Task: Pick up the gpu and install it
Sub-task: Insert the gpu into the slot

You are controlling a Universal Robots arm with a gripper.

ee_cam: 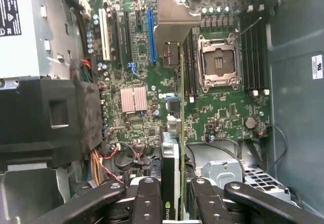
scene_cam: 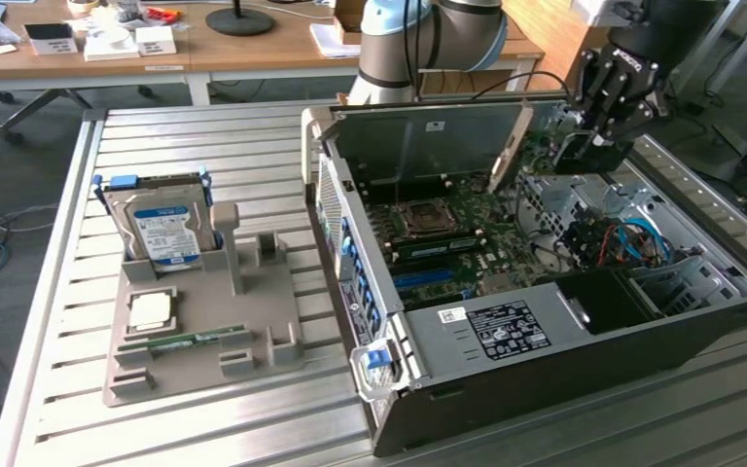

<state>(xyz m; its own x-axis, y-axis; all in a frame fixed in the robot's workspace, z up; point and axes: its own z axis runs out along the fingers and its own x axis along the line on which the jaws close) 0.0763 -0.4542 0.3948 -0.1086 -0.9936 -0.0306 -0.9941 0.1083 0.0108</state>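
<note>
Black metal fingers (ee_cam: pixel 147 201) are clamped on the thin dark fan-cooled GPU card (ee_cam: pixel 171 163), holding it edge-on over the green motherboard (ee_cam: pixel 223 112) inside the open black computer case (scene_cam: pixel 582 379), apparently so its connector edge can meet the motherboard's long blue slot (ee_cam: pixel 151 31).

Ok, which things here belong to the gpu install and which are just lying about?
In the job: the gpu, gripped in the gripper above the motherboard; the open computer case.

Lying about: the hard drive, RAM stick and processor chip, all on the grey holder beside the case.
</note>
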